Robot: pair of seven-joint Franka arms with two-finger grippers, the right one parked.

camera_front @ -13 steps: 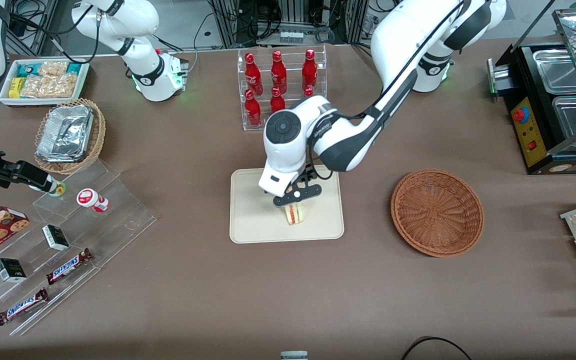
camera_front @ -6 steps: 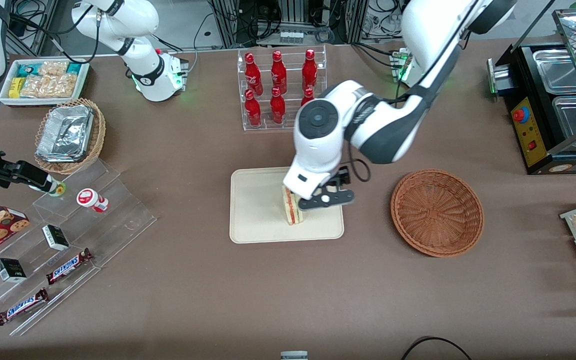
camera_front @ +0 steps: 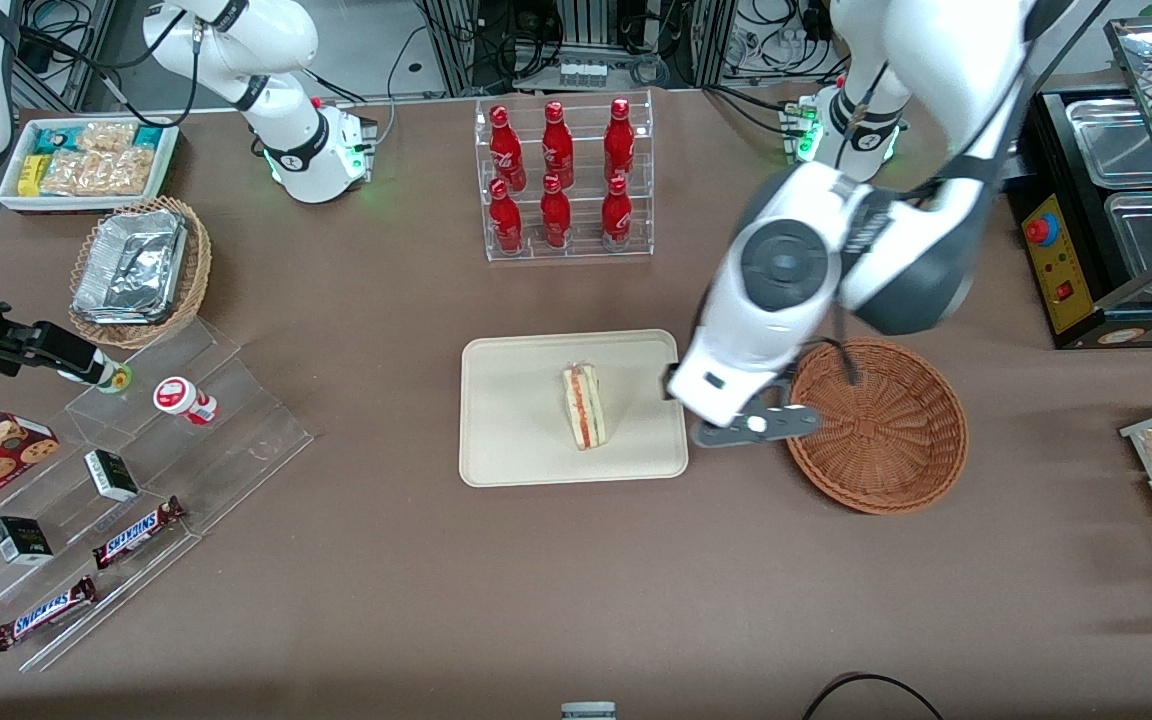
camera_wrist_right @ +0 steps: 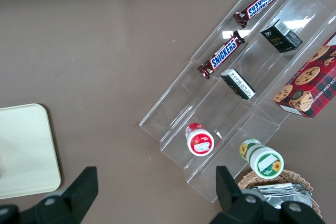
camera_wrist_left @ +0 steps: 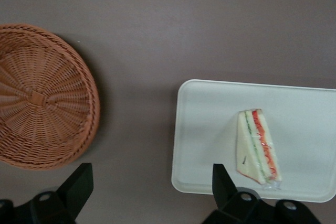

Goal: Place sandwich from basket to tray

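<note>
On a brown table (camera_front: pixel 576 580) crowded with snack displays, a sandwich (camera_front: pixel 584 406) lies on a cream tray (camera_front: pixel 516 440) at the centre of the front view, its red and green filling showing along the cut edge. From the tray, the clock runs as follows: at about nine o'clock, a clear stepped display (camera_front: pixel 136 470) carries a red-lidded cup (camera_front: pixel 179 396), small dark boxes and two Snickers bars (camera_front: pixel 136 532); at about ten o'clock, a tan wicker basket of foil trays (camera_front: pixel 139 270) sits toward the parked arm's end of the table, with a white bin of snack packets (camera_front: pixel 88 162) farther from the camera. At twelve o'clock stands a clear rack of red bottles (camera_front: pixel 562 176).

At three o'clock from the sandwich, the left arm's gripper (camera_front: pixel 751 428) hangs above the strip of table between the tray's edge and the reddish-brown basket (camera_front: pixel 876 425), overlapping the basket's rim in the front view. It carries nothing. In the left wrist view its two dark fingers (camera_wrist_left: pixel 224 182) stand widely spread, with bare table between them, the basket (camera_wrist_left: pixel 44 95) showing by one finger and the tray (camera_wrist_left: pixel 210 129) with the sandwich (camera_wrist_left: pixel 257 146) by the other. Nothing shows inside the basket. At about two o'clock, toward the working arm's end of the table, a black food warmer (camera_front: pixel 1106 200) holds steel pans.
</note>
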